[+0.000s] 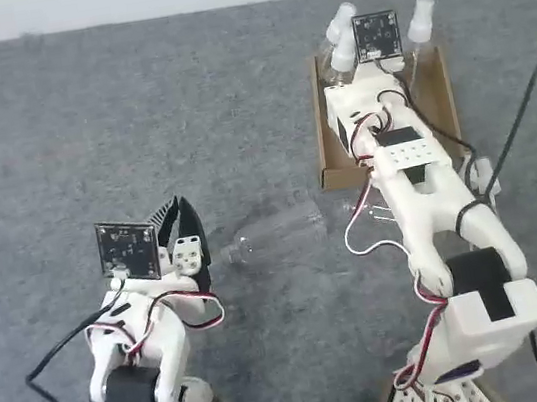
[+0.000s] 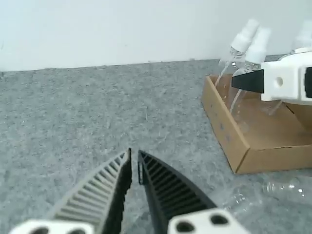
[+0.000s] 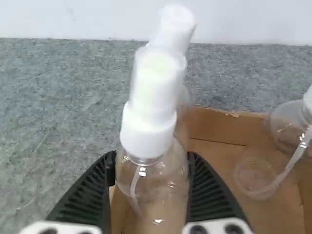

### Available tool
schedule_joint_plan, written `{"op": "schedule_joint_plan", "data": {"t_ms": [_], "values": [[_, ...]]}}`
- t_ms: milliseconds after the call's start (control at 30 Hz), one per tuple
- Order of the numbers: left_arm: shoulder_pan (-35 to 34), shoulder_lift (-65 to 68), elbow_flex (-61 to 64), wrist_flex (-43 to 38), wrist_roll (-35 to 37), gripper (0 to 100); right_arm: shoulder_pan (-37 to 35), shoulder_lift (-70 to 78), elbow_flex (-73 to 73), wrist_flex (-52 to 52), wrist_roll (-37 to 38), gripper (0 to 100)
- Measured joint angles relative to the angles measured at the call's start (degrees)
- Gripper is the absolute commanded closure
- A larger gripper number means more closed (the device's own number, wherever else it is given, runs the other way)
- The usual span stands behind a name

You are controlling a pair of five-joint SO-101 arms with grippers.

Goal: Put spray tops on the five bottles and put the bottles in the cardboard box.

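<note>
Bottle [image 3: 155,195], clear plastic with white spray top, clamped in right hand [image 3: 151,168] over brown cardboard box [image 3: 214,127]: likely light, slippery, crushable; grip mid-body. Left hand [image 2: 135,155] almost closed, empty.

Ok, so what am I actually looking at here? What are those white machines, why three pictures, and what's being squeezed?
These are two small robot arms side by side on a grey carpet. One picture looks down from above; the other two come from a camera on each arm's wrist, looking along its pincer. The right pincer is shut on a clear bottle with a white spray top, held over a cardboard box where two more topped bottles stand. The left pincer is shut and empty. Between the arms another clear bottle lies on its side on the carpet.
</note>
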Motion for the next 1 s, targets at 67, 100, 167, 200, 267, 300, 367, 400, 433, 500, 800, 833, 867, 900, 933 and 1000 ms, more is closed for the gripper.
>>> {"op": "schedule_joint_plan", "data": {"t_ms": [67, 100, 167, 200, 267, 300, 367, 400, 433, 500, 800, 833, 867, 900, 933, 1000], "values": [[0.0, 0.0, 0.0, 0.0, 0.0, 99, 0.0, 0.0, 0.0, 0.0, 0.0, 89.4], [0.0, 0.0, 0.0, 0.0, 0.0, 99, -0.1, 0.0, 0.0, 0.0, 0.0, 87.2], [0.0, 0.0, 0.0, 0.0, 0.0, 99, -0.1, 0.0, 0.0, 0.0, -0.1, 83.6], [0.0, 0.0, 0.0, 0.0, 0.0, 99, -0.1, 0.0, 0.0, 0.0, -0.1, 82.7], [0.0, 0.0, 0.0, 0.0, 0.0, 99, -0.2, 0.0, 0.0, 0.0, -0.1, 82.0], [0.0, 0.0, 0.0, 0.0, 0.0, 99, -0.2, 0.0, 0.0, 0.0, -0.1, 81.9], [0.0, 0.0, 0.0, 0.0, 0.0, 99, -0.2, 0.0, 0.0, 0.0, -0.1, 81.8], [0.0, 0.0, 0.0, 0.0, 0.0, 99, -0.2, 0.0, 0.0, 0.0, -0.2, 81.8], [0.0, 0.0, 0.0, 0.0, 0.0, 99, -0.4, 0.0, 0.0, 0.0, -0.2, 81.8], [0.0, 0.0, 0.0, 0.0, 0.0, 99, -0.6, 0.0, 0.0, 0.0, -0.2, 81.8], [0.0, 0.0, 0.0, 0.0, 0.0, 99, -0.6, 0.0, 0.0, 0.1, -0.2, 81.7], [0.0, 0.0, 0.0, 0.0, 0.0, 99, -0.6, 0.0, 0.0, 0.4, -0.2, 81.7], [0.0, 0.0, 0.0, 0.0, 0.0, 99, -0.6, 0.0, 0.0, 0.7, -0.2, 81.7], [0.0, 0.0, 0.0, 0.0, 0.0, 99, -0.6, 0.0, 0.0, 0.8, -0.2, 81.7], [0.0, 0.0, 0.0, 0.0, 0.0, 99, -0.6, 0.0, 0.0, 0.8, -0.2, 81.7], [0.0, 0.0, 0.0, 0.0, 0.0, 99, -0.6, 0.0, 0.0, 0.8, -0.2, 81.7]]}}
